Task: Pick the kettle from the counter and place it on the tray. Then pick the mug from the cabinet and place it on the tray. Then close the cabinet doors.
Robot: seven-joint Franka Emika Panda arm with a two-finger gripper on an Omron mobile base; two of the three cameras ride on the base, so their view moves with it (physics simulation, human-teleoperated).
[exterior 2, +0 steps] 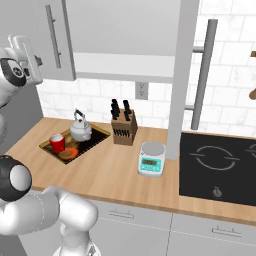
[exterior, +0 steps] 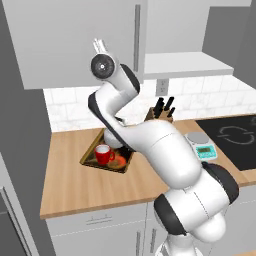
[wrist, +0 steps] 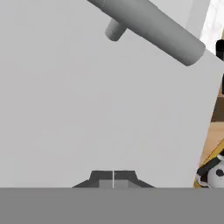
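Cabinet doors frame the moment: the left door panel (exterior: 75, 40) lies flat and close in front of the gripper (wrist: 113, 179), whose two fingertips are pressed together with nothing between them, directly facing the grey face below the door's long silver bar handle (wrist: 148, 28). In the left base view the gripper (exterior: 98, 46) is raised high against that panel, beside the handle (exterior: 137, 37). The right door (exterior 2: 182, 75) stands edge-on, swung out from the cabinet (exterior 2: 125, 30) over the surface (exterior 2: 100, 175). Well below the gripper, the tray (exterior 2: 47, 147) rests on the wooden surface with the red mug (exterior 2: 57, 143) and the kettle (exterior 2: 80, 127) both standing in it, just beside each other. A knife block (exterior 2: 123, 127) and a small kitchen scale (exterior 2: 152, 159) sit to the tray's right.
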